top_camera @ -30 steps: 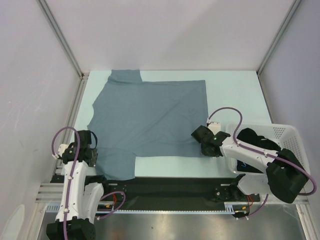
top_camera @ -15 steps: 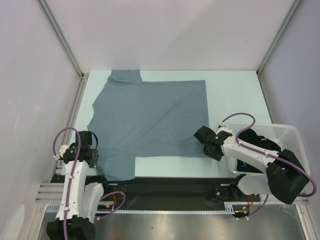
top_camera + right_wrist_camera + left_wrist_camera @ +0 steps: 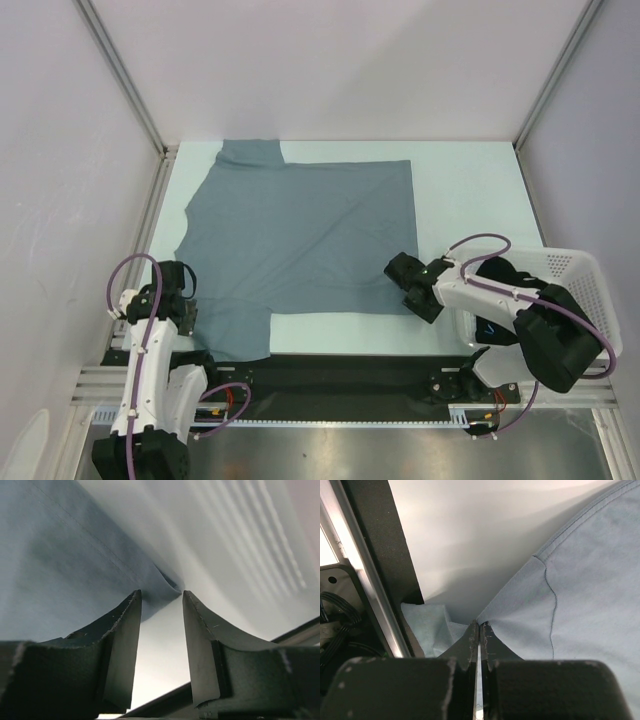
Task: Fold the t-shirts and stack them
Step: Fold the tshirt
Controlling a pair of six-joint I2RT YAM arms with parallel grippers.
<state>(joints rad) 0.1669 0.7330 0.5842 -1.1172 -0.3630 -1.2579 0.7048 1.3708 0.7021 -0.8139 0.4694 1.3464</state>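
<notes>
The grey-blue t-shirt (image 3: pixel 300 230) lies spread flat on the counter (image 3: pixel 470 180). Its near-right corner pokes between the right fingers (image 3: pixel 131 611), which are half open and grip nothing. The left fingers (image 3: pixel 473 637) are pinched shut on its near-left edge.

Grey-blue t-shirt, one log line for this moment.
grey-blue t-shirt spread out | left end effector shut on its edge | right end effector open at hem corner
</notes>
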